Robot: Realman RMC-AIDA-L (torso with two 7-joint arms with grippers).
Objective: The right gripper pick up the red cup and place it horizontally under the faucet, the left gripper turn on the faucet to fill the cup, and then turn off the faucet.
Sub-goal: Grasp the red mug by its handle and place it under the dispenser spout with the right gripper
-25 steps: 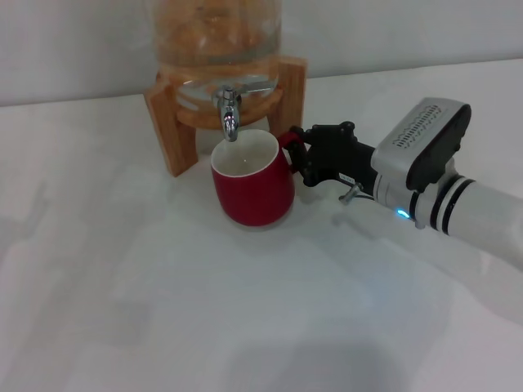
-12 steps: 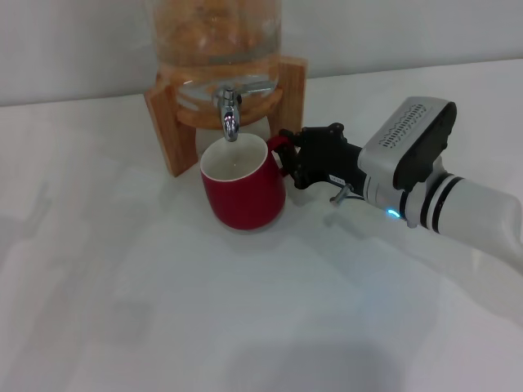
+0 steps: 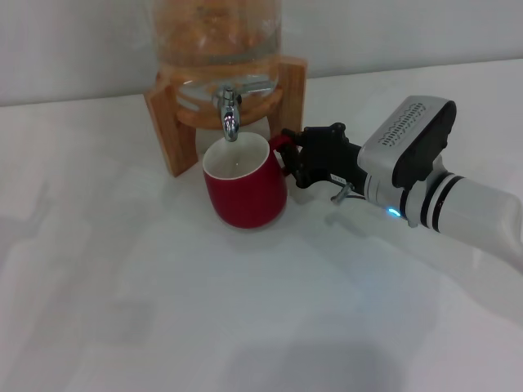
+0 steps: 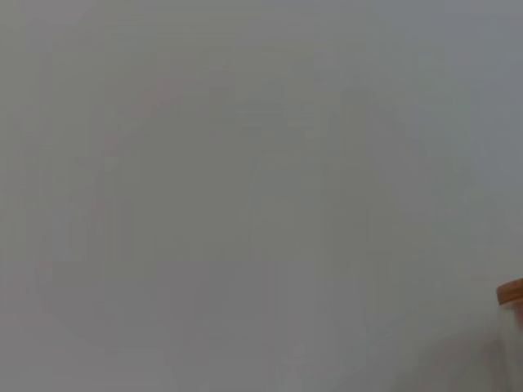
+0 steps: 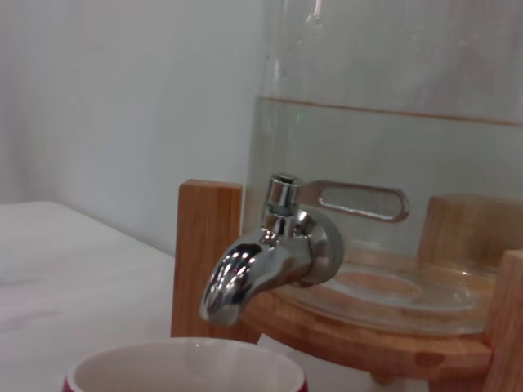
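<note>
R gripper point(image 3: 288, 155) had its fingers clamped on the red cup's point(image 3: 245, 190) handle; cup stood upright on the white tabletop point(image 3: 163, 294), rim directly under the faucet point(image 3: 228, 113) spout. L gripper wasn't visible.

Head view: we look forward and down over the table point(image 3: 163, 310), faucet point(image 3: 228, 110) at upper centre.
Left wrist view: we face blank white; wooden stand point(image 4: 511, 292) clips the right edge.
Right wrist view: close and low, we share the faucet point(image 5: 265, 257) with the head view.
</note>
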